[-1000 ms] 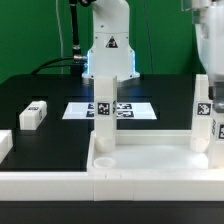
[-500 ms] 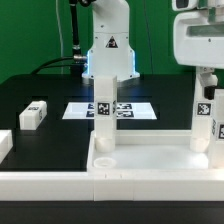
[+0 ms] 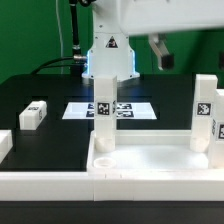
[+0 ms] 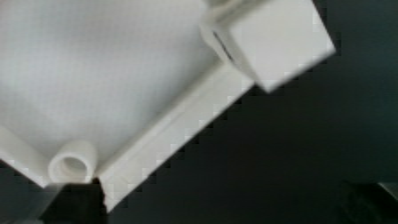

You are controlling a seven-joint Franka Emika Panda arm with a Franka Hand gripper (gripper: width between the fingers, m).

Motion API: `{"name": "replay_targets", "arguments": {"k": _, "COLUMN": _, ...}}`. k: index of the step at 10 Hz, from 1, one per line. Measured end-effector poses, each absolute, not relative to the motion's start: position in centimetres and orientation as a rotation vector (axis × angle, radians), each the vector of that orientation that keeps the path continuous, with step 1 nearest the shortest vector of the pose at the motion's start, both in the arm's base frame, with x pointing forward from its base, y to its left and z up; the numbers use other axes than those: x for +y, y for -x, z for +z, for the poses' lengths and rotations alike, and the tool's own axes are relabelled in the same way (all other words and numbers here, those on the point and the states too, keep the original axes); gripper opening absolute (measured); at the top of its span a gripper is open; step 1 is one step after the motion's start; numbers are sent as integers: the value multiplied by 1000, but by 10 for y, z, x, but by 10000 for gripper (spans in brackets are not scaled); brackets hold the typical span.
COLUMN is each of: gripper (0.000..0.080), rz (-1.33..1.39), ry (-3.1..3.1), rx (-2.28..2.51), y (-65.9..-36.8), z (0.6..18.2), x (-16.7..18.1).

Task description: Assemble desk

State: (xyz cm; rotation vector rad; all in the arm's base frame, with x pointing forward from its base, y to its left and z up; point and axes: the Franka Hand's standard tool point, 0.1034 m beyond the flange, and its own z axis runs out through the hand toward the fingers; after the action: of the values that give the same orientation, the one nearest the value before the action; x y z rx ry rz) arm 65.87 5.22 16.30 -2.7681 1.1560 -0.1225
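Observation:
The white desk top, a rimmed tray, lies at the front. Two white tagged legs stand upright in its far corners, one at the exterior view's left and one at the right. My gripper hangs high above the tray at the exterior view's right, apart from the legs. In the wrist view its fingers stand wide apart with nothing between them. That view looks down on the tray, a corner socket and the top of a leg.
A loose tagged leg lies on the black table at the exterior view's left, and another white part shows at the left edge. The marker board lies behind the tray. A long white rail runs along the front.
My gripper has let go of the near right leg, risen and swung towards the exterior view's left. The leg stays standing in its corner.

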Motion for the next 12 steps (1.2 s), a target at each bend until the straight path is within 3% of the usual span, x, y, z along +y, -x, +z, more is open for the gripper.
{"name": "replay_targets", "arguments": {"k": 7, "gripper": 649, "rz": -121, "ry": 2799, "rx": 1085, "y": -656, "z": 160, "x": 48}}
{"name": "replay_targets", "arguments": {"k": 10, "gripper": 649, "rz": -138, "ry": 2879, "rx": 824, "y": -633, "z": 170, "x": -26}}
{"name": "replay_targets", "arguments": {"k": 12, "gripper": 649, "rz": -150, "ry": 2923, "rx": 694, "y": -630, "z": 169, "x": -43}}
